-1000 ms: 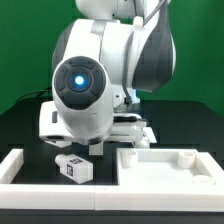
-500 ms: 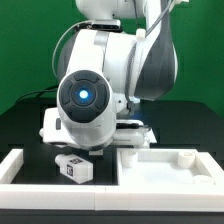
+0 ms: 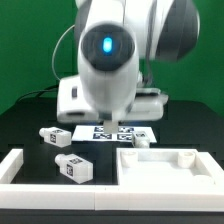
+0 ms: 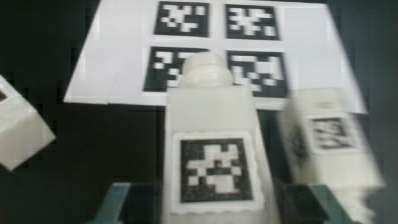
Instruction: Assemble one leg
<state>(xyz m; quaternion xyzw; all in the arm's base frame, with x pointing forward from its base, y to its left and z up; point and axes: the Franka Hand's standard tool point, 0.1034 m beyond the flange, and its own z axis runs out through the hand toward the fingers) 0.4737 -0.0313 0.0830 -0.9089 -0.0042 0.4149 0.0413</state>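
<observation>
exterior view: my arm (image 3: 115,60) fills the middle, a glossy white rounded shell with a round blue glowing disc. it blocks the claw, but the leg shows just below the arm. the table (image 3: 20,125) is matte black. the marker board (image 3: 100,132) is a thin flat white sheet with square black-and-white tags, lying under the arm.

three stubby white plastic posts lie on their sides. the far post (image 3: 55,136) is toward the exterior view's left of the board. the near post (image 3: 73,169) is closer to the camera, with a tag on its blocky end. the right post (image 3: 143,140) is just beside the board on the exterior view's right. the panel (image 3: 165,165) is big, flat and white with raised rims, and sits in front of the right post. a white rail (image 3: 15,165) with a boxy section edges the table at the exterior view's left.

wrist view: the leg (image 4: 214,140) is matte white, with a square blocky body tapering to a rounded stub. a pixel-pattern tag sits on its flat face, and its stub end overlaps the marker board (image 4: 125,60). it sits inside my claw (image 4: 210,208), between two dark grey-green fingers (image 4: 125,205). i cannot tell whether the claw is clenched on it or loose. the neighbour post (image 4: 326,130) has the same shape and a tag, lying just beside and parallel. a cropped white piece (image 4: 15,130) sits at the frame edge.
</observation>
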